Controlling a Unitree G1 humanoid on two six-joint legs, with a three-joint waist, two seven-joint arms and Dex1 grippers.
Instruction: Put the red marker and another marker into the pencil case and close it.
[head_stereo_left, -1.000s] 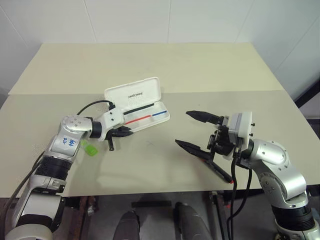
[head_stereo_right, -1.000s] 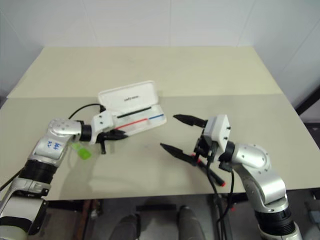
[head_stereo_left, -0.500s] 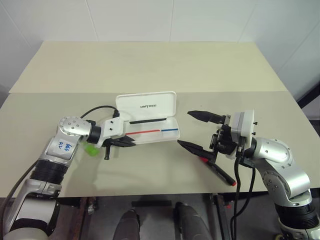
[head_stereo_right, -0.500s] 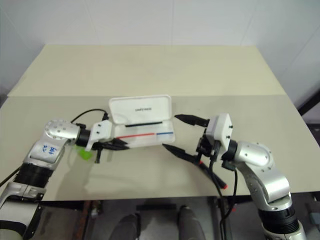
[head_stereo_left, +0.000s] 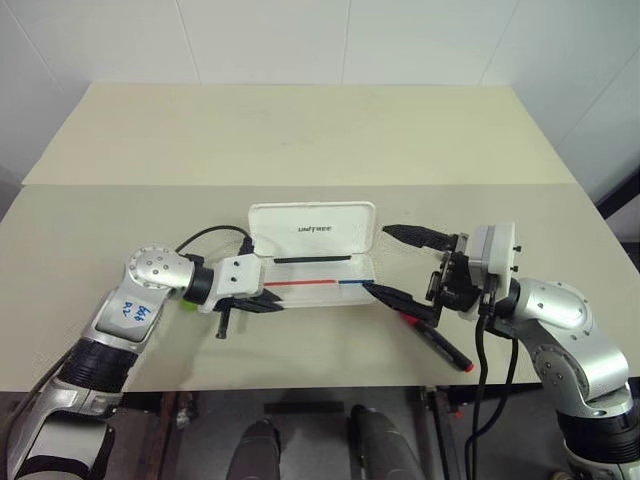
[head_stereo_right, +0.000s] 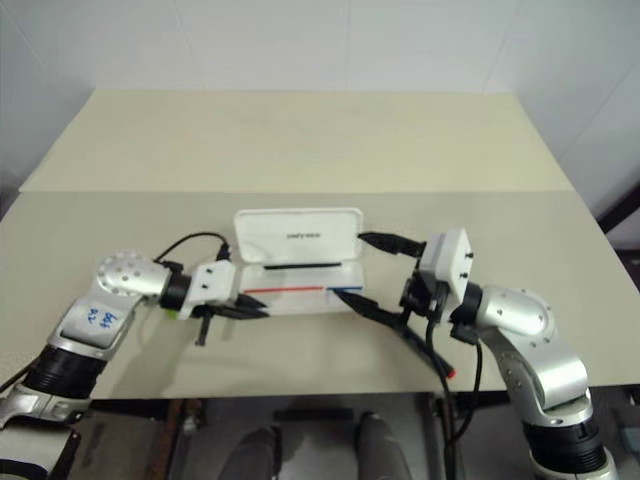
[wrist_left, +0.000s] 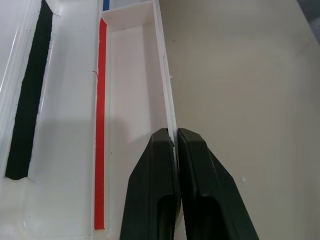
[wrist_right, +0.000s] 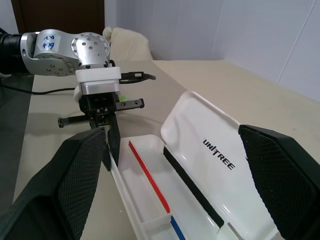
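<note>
the left gripper (head_stereo_left: 268, 303) is pinched together on the near rim of the pencil case (head_stereo_left: 318, 228), which lies open on the table (head_stereo_left: 300, 130) with its lid up. the right gripper (head_stereo_left: 395, 262) stands wide apart just beside the case's other end, above the red marker (head_stereo_left: 440, 343). the green marker (head_stereo_left: 186, 301) peeks out behind the left wrist.

pencil case (head_stereo_left: 318, 262) mid-table (head_stereo_left: 300, 130) | red marker (head_stereo_left: 436, 341) right — nearer

Open pencil case (head_stereo_left: 318, 262) tray is unobstructed; its raised lid walls the far side.
</note>
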